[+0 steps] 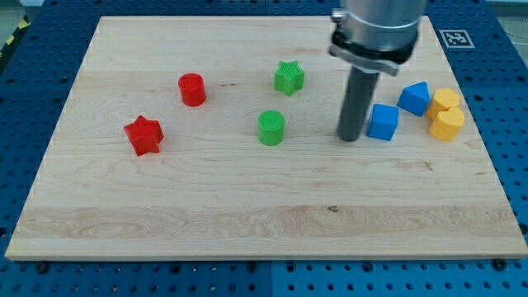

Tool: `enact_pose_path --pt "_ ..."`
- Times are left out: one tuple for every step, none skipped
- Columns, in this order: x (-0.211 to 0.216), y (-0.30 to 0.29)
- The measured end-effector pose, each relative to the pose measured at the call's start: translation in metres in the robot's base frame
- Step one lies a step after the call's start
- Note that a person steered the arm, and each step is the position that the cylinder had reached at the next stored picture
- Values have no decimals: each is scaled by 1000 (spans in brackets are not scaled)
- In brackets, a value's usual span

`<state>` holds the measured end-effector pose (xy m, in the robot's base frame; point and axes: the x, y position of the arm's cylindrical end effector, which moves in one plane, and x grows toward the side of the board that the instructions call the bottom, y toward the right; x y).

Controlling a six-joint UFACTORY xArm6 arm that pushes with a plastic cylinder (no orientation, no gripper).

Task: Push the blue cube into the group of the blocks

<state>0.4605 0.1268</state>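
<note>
Around its middle, the wooden table (247,223) holds a red star (143,135) and a green cylinder (271,128). My tip (350,137) sits just left of the blue cube (382,122). Behind are another blue block (415,98), two yellow blocks (446,114), a red cylinder (192,89) and a green star (289,77). There is only a rod, no end effector.

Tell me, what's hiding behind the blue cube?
Just past the blue cube, toward the view's top right, sits another blue block, then two yellow blocks. My tip stands at the cube's left. Nothing looks hidden behind it.
</note>
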Motion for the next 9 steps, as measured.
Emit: enact_pose_path --pt "-2 19" --pt "-12 21" --pt "-24 2" --pt "-25 29" --pt "-25 70" --pt "-25 68" --pt "-10 29" --pt "17 54" --pt "32 92"
